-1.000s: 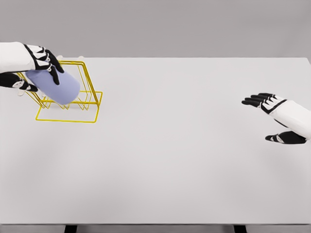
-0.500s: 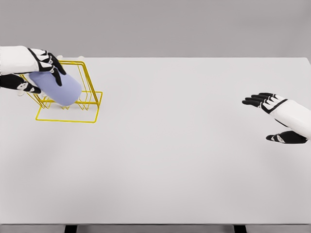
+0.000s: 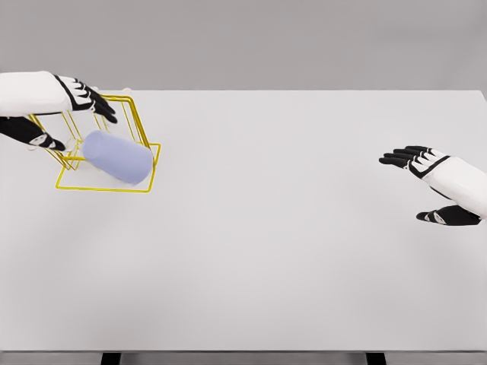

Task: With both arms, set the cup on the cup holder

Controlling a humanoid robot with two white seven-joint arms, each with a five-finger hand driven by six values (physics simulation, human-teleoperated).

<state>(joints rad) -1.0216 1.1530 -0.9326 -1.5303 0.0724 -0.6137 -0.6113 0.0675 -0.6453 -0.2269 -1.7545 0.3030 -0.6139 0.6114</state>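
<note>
1. Two hands are showing over the table (image 3: 304, 251), and only the left hand (image 3: 80, 95) is working near the holder (image 3: 144, 148); the right hand (image 3: 426, 163) is hovering well apart from the holder, at the far right side.
2. Tilted on its side, the cup (image 3: 118, 157) is loose over the front of the yellow wire holder, not settled in it and overlapping its base frame.
3. Fingers of the left hand are spreading wide above and behind the holder, gripping nothing; a clear gap is showing between them and the cup.
4. Fingers of the right hand are lying straight and relaxed, holding nothing.
5. Judging by this, the release step is in hand: the cup is free of the hand but not seated in the holder, so the task is not looking nearly done.
6. Whether the cup will come to sit firmly in the holder, I cannot tell.
7. Next, the left hand is needing a clean lift up and away from the holder, without catching its top wires.
8. Nothing else is standing on the table near the holder; the holder's own upright wires, just beside the left fingers, are looking like the only obstacle.
</note>
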